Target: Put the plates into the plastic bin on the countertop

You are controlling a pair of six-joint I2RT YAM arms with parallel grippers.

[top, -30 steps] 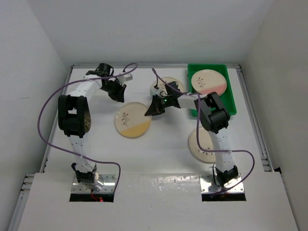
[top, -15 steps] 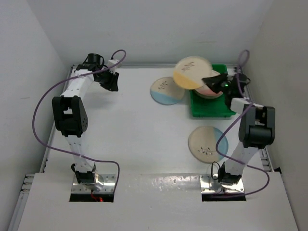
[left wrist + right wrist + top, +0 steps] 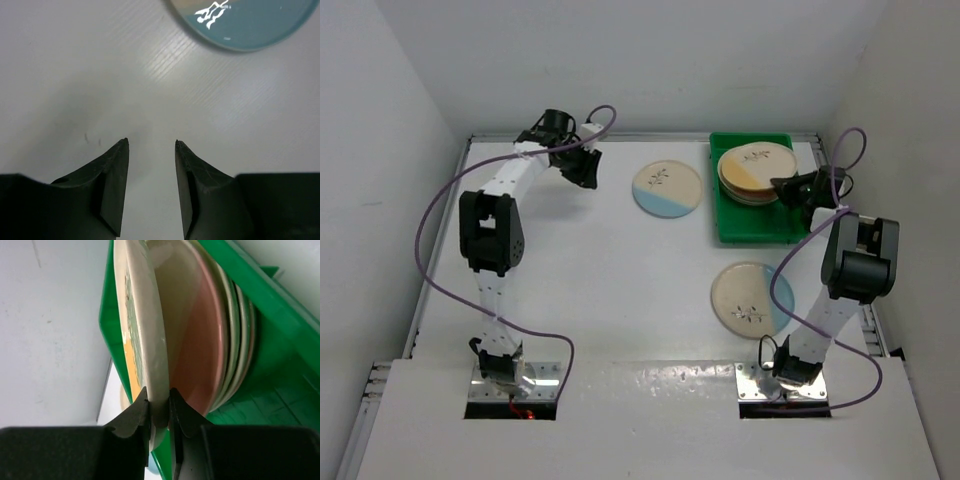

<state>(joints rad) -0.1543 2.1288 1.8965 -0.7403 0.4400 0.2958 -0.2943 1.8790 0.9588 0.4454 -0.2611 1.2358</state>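
From above, the green bin (image 3: 750, 232) lies at the far right of the white surface (image 3: 620, 290) and holds a stack of plates (image 3: 745, 198). The top plate (image 3: 760, 160) is cream with a yellow segment and a dark sprig. The right gripper (image 3: 788, 187) sits at the stack's right edge, too small here to judge its grip. Two cream plates lie outside the bin: a far plate (image 3: 667, 188) with a blue segment just left of it, and a near plate (image 3: 750, 300), also part blue, closer to the arm bases, its right edge crossed by a cable. The left gripper (image 3: 585, 172) hangs left of the far plate, apart from it.

The left wrist view shows what the overhead one cannot: its fingers are spread, with bare surface between them. The far plate's blue part is cut off by the upper edge of the view.

The right wrist view shows the right gripper pinching the top plate's rim, the plate tilted up off the stack. Under it lies a pink plate (image 3: 195, 355), then several more rims; how many is hard to count. The bin floor shows beside the stack's lower part.
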